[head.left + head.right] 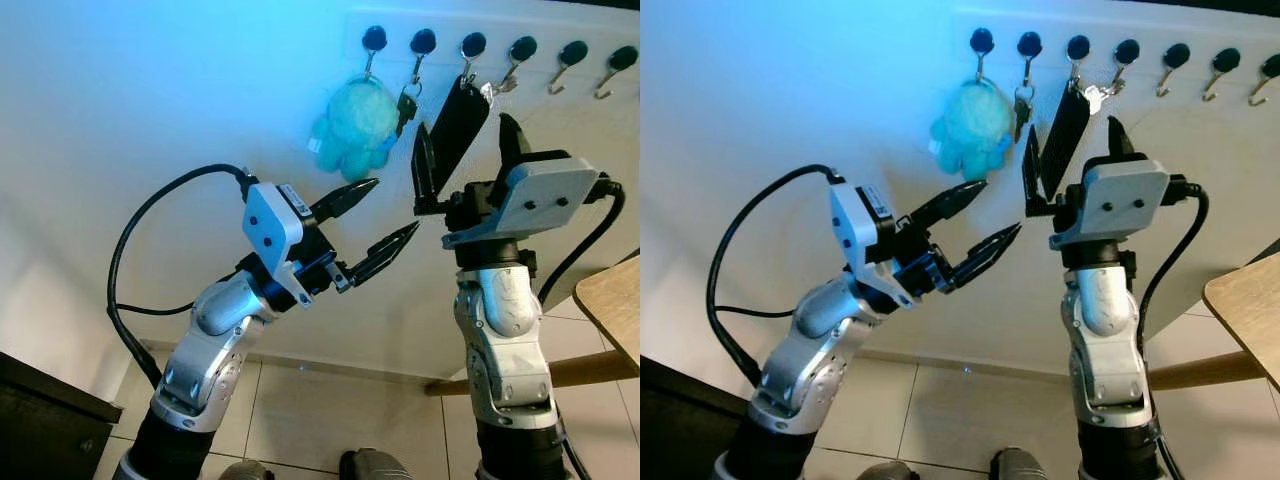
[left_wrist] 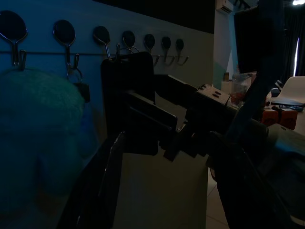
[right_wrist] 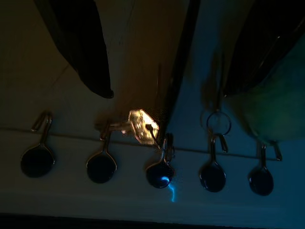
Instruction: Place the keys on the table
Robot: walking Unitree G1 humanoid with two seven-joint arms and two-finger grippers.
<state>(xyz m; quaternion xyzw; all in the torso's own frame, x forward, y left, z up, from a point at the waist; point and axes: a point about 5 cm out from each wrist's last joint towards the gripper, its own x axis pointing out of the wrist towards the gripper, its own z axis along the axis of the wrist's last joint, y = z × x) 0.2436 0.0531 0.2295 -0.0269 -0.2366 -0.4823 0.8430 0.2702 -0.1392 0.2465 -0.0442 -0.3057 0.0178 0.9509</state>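
A white wall rail (image 1: 540,25) carries several black-knobbed hooks. From the middle hooks hang a silver key (image 1: 488,92) and a flat black fob (image 1: 458,120); the key also glints in the right wrist view (image 3: 138,125). A turquoise plush keychain (image 1: 355,125) and a small dark key (image 1: 405,105) hang further left. My right gripper (image 1: 467,150) points up, open, one finger on each side of the black fob, not closed on it. My left gripper (image 1: 395,206) is open just below the plush, holding nothing.
A wooden table corner (image 1: 612,300) juts in at the right, its leg beam (image 1: 580,372) below it. A dark cabinet (image 1: 45,425) stands at the lower left. Tiled floor (image 1: 320,405) lies beneath my arms.
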